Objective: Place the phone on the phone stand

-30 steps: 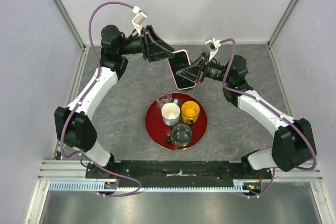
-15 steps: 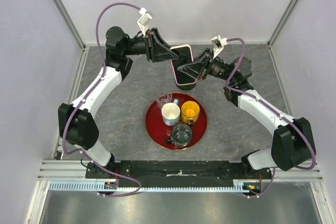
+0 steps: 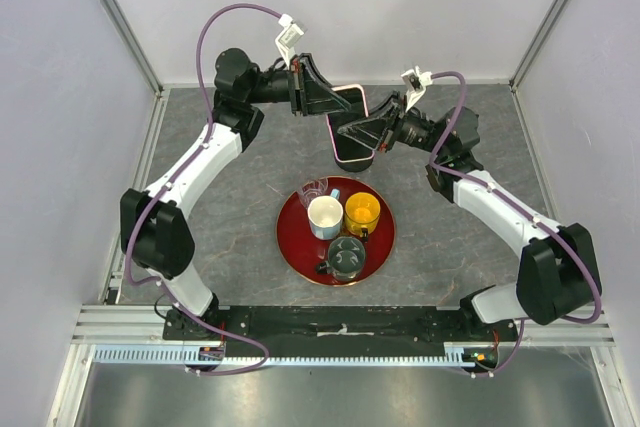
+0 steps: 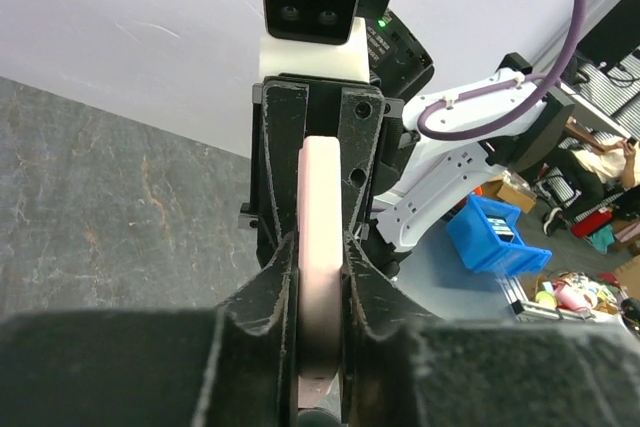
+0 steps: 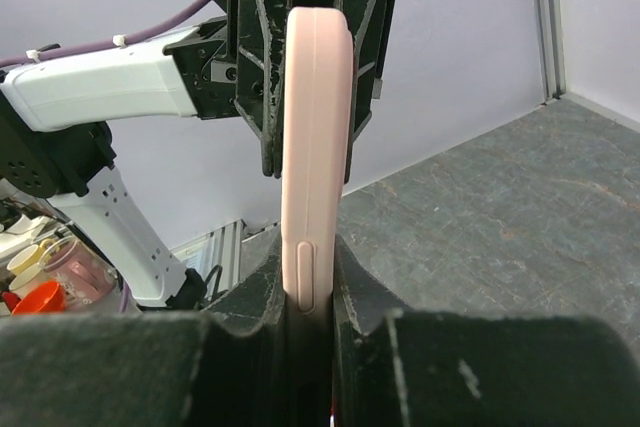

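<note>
The phone [image 3: 346,125], with a black screen and a pale pink case edge, is held in the air above the far middle of the table. My left gripper [image 3: 326,100] is shut on its far end. My right gripper [image 3: 364,133] is shut on its near right side. In the left wrist view the pink edge [image 4: 322,197] runs between my fingers [image 4: 272,277], with the right gripper beyond it. In the right wrist view the phone [image 5: 315,137] stands edge-on in the right gripper [image 5: 310,292], with the left gripper behind it. The phone stand's round black base shows just under the phone's near end.
A round red tray [image 3: 291,247] sits at the table's middle, below the phone. It holds a white cup [image 3: 325,215], an orange cup [image 3: 362,211], a clear glass [image 3: 312,190] and a glass mug [image 3: 346,257]. Grey walls close in the back and sides.
The phone has turned slightly more lengthwise. My left arm has swung right. The right gripper has risen slightly, still gripping it.
</note>
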Motion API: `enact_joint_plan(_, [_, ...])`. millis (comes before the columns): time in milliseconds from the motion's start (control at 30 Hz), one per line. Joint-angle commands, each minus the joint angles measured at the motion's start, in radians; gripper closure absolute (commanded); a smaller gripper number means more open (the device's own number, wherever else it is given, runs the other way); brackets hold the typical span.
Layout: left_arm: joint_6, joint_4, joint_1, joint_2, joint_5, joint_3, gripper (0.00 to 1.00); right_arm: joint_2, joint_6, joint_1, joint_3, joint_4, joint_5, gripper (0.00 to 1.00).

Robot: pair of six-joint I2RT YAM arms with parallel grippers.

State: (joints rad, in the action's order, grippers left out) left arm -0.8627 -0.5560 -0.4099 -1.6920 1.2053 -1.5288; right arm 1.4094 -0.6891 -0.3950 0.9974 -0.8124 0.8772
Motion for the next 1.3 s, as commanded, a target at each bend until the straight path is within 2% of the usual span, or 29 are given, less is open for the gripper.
enact_joint_plan(0, [-0.004, 0.001, -0.012, 0.012, -0.030, -0.050, 0.90, -0.013, 0.052, -0.001, 0.047, -0.005, 0.002, 1.00])
enact_joint_plan(33, [0.007, 0.013, -0.012, 0.018, -0.036, -0.050, 0.97, -0.023, 0.094, -0.001, 0.050, 0.049, -0.013, 1.00])
enact_joint_plan(100, [0.027, 0.027, -0.012, 0.029, -0.058, -0.044, 0.98, -0.032, 0.141, -0.001, 0.059, 0.134, -0.044, 0.96])
enact_joint_plan(133, [0.084, 0.088, -0.012, 0.035, -0.073, -0.042, 0.98, -0.041, 0.163, 0.001, 0.075, 0.242, -0.073, 0.82])
enact_joint_plan(167, [0.138, 0.164, -0.012, 0.058, -0.129, -0.050, 0.98, -0.046, 0.209, 0.002, 0.087, 0.305, -0.134, 0.52])
enact_joint_plan(233, [0.319, 0.384, -0.012, 0.080, -0.206, -0.074, 0.98, -0.053, 0.244, 0.018, 0.118, 0.475, -0.200, 0.38])
enact_joint_plan(267, [0.367, 0.440, -0.012, 0.093, -0.293, -0.097, 0.98, -0.058, 0.261, 0.028, 0.119, 0.511, -0.251, 0.31])
enact_joint_plan(300, [0.405, 0.487, -0.010, 0.095, -0.327, -0.112, 0.98, -0.066, 0.261, 0.042, 0.119, 0.542, -0.267, 0.29])
enact_joint_plan(367, [0.477, 0.595, -0.009, 0.085, -0.383, -0.166, 0.98, -0.076, 0.249, 0.094, 0.116, 0.619, -0.340, 0.26])
enact_joint_plan(500, [0.513, 0.676, -0.004, 0.046, -0.385, -0.247, 0.98, -0.107, 0.256, 0.192, 0.075, 0.711, -0.452, 0.22])
enact_joint_plan(700, [0.513, 0.581, -0.004, 0.046, -0.354, -0.235, 0.98, -0.084, 0.313, 0.228, 0.054, 0.701, -0.276, 0.23])
enact_joint_plan(767, [0.513, 0.559, 0.002, 0.037, -0.323, -0.232, 0.98, -0.092, 0.353, 0.228, 0.047, 0.691, -0.294, 0.23])
enact_joint_plan(867, [0.507, 0.561, 0.009, 0.002, -0.265, -0.269, 0.98, -0.079, 0.447, 0.228, 0.087, 0.797, -0.398, 0.22])
enact_joint_plan(1000, [0.504, 0.521, 0.010, -0.018, -0.248, -0.280, 0.98, -0.037, 0.482, 0.228, 0.133, 0.874, -0.422, 0.26])
enact_joint_plan(1100, [0.519, 0.473, 0.010, -0.035, -0.161, -0.287, 0.98, -0.023, 0.488, 0.228, 0.110, 0.837, -0.391, 0.30])
enact_joint_plan(1133, [0.522, 0.438, 0.010, -0.043, -0.089, -0.292, 0.98, -0.014, 0.500, 0.228, 0.107, 0.832, -0.374, 0.32])
enact_joint_plan(1200, [0.533, 0.392, 0.010, -0.060, -0.011, -0.292, 0.98, 0.023, 0.563, 0.222, 0.106, 0.832, -0.325, 0.41])
enact_joint_plan(1267, [0.521, 0.265, 0.003, -0.058, 0.077, -0.263, 0.98, 0.040, 0.626, 0.205, 0.092, 0.826, -0.363, 0.46])
